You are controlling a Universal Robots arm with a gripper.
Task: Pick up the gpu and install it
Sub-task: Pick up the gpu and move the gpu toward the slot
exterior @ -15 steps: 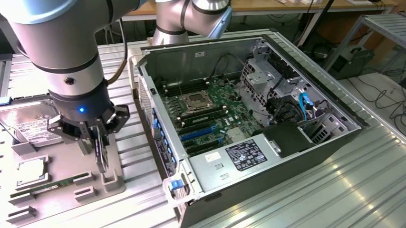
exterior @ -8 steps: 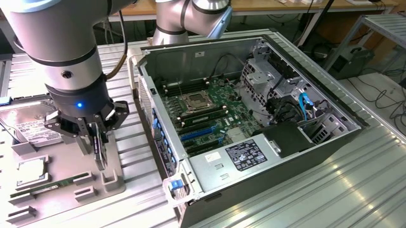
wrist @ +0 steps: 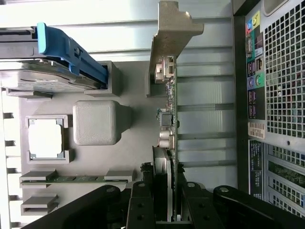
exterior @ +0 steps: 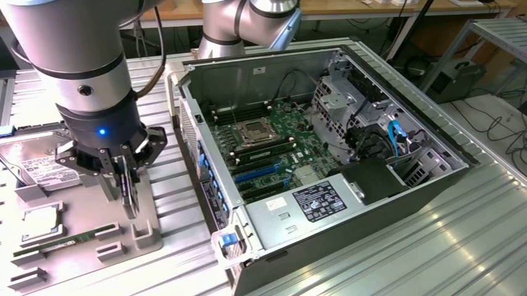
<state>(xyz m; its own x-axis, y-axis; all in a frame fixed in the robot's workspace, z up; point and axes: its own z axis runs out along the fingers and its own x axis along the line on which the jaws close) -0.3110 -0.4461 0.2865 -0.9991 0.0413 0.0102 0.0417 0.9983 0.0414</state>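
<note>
Your exterior view sits high and looks steeply down across the open case (exterior: 247, 74), from mid-range, with the tray (exterior: 82, 213) on the exterior view's left. Your wrist view looks straight down past the gripper (wrist: 164, 188) and sits very close above the tray. Both views share the tray, the gpu (wrist: 169, 109) and the case wall nearest the tray.

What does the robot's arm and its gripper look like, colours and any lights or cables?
The arm is a thick round tube in silver-grey metal, ending in a black cylindrical wrist section with a small blue light. A thin black cable runs beside it. The gripper is black, built of angular linkage bars with narrow fingers.
</note>
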